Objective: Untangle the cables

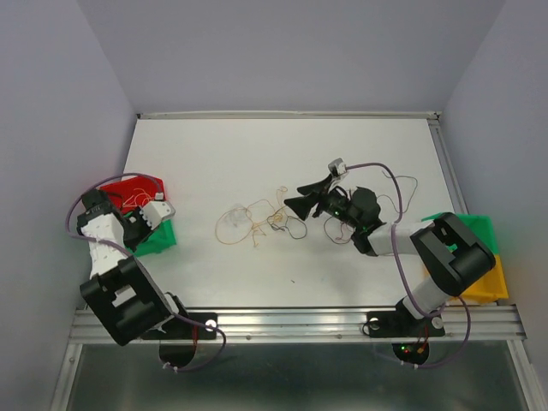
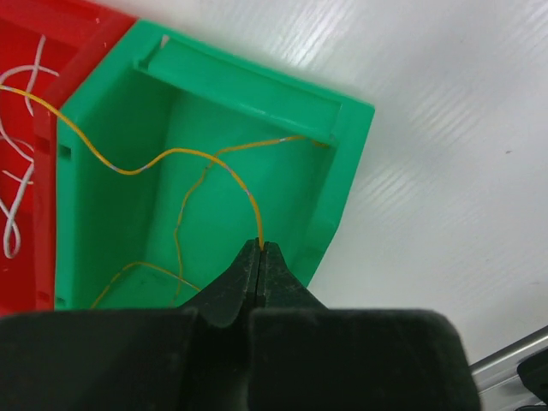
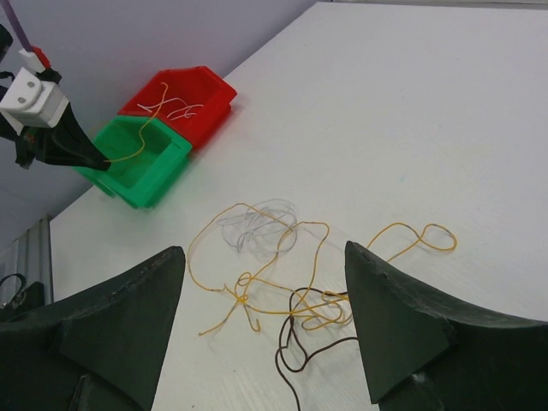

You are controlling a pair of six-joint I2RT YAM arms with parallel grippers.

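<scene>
Right wrist: knotted yellow-brown cables (image 3: 244, 298), right end effector (image 3: 264, 250) wide (left end effector (image 2: 261, 250) pinches a yellow one).

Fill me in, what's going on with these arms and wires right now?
The left gripper is shut on a thin yellow wire above the green plastic bin, where the wire's loops lie. The right gripper hangs open, holding nothing, over a tangle of thin yellow, dark brown and clear wires on the white table. That knot is not yet undone.
</scene>
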